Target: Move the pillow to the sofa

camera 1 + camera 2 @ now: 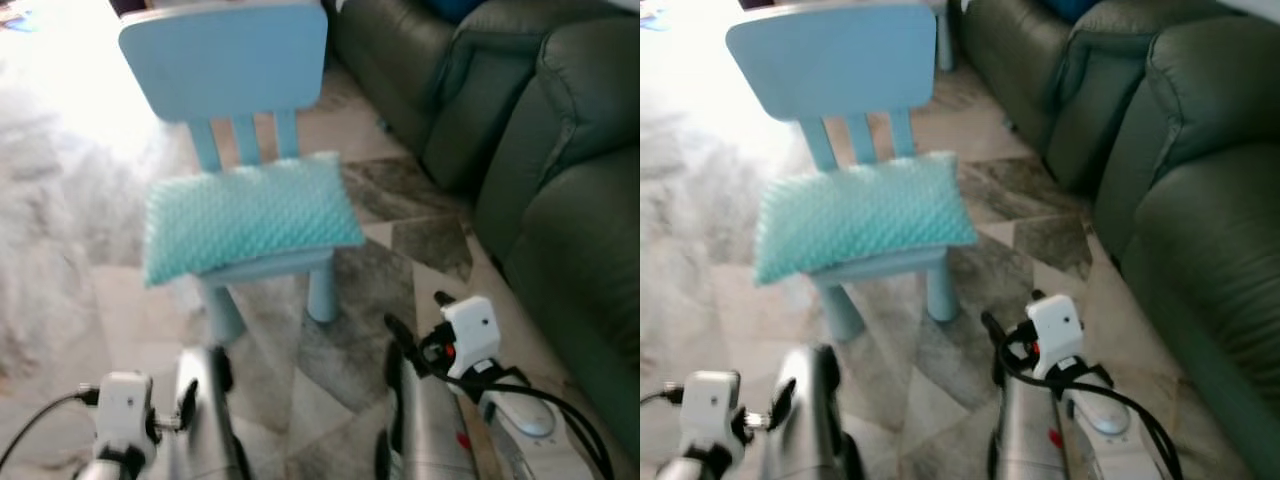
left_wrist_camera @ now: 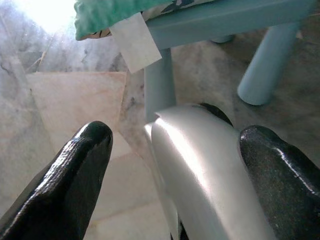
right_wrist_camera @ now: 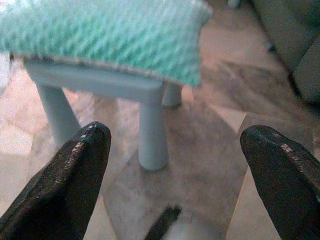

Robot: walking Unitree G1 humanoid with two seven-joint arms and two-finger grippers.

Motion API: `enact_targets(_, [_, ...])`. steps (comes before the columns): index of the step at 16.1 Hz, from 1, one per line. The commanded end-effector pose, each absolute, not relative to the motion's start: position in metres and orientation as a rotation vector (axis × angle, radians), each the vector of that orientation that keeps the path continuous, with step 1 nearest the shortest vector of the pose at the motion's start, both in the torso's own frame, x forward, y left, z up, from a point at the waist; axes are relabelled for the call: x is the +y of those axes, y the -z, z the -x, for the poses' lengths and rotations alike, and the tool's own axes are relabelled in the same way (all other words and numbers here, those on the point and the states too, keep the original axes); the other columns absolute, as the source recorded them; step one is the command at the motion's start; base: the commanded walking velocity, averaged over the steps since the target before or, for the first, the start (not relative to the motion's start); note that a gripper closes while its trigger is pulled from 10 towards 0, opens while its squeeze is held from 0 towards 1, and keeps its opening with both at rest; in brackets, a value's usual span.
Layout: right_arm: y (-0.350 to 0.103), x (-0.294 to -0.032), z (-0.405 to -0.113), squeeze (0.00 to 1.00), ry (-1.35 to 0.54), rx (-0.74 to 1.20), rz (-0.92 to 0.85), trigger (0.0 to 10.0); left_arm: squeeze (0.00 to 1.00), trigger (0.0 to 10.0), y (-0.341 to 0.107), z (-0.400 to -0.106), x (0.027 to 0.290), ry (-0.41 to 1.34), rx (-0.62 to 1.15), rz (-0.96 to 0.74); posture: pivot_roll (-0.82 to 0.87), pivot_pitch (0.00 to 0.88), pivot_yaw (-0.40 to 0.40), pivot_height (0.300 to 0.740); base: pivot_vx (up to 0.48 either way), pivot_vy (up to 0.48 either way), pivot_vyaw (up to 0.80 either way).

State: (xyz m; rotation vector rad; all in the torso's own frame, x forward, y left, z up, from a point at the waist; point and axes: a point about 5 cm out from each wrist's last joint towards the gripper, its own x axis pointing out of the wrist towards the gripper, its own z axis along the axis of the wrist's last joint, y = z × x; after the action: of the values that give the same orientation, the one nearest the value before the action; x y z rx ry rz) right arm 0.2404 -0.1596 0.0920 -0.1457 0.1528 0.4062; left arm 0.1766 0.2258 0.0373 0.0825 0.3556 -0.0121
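Right gripper (image 3: 175,175), 2 black fingers spread wide, empty, low before the chair (image 1: 225,60); left gripper (image 2: 172,175) likewise spread. 1 teal pillow (image 1: 250,215), bumpy, rectangular, lies on the smooth pale-blue chair's seat. 1 dark green sofa (image 1: 560,150), cut off at right. Stone-patterned floor (image 1: 400,250) blurred.

Both silver arms are low and near. The left gripper (image 2: 175,165) and the right gripper (image 3: 175,170) have fingers spread wide, holding nothing.

My sofa (image 1: 560,150) at two o'clock runs off the frame edge. The pillow (image 3: 100,35) blurs, cropped, at my right wrist's twelve o'clock.
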Motion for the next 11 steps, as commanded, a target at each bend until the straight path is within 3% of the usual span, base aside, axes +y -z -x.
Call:
enact_targets(1, [-0.092,-0.158,-0.241,0.0,-0.417,0.147,0.152,10.0,0.0,10.0,-0.038,-0.174,0.233,-0.016,0.357,-0.114,-0.11,0.259,0.008,0.424,0.0,0.0,0.0])
enact_targets(6, [-0.098,-0.154,-0.25,0.0,-0.421,0.121,0.154,10.0,0.0,10.0,-0.051,-0.185,0.247,-0.127,0.288,-0.206,-0.1,0.259,0.004,0.401,0.0,0.0,0.0])
enact_targets(11, [-0.135,-0.155,-0.285,0.0,-0.393,-0.013,0.137,10.0,0.0,10.0,-0.085,-0.229,0.274,-0.291,0.128,-0.216,-0.1,0.26,-0.009,0.401,0.0,0.0,0.0])
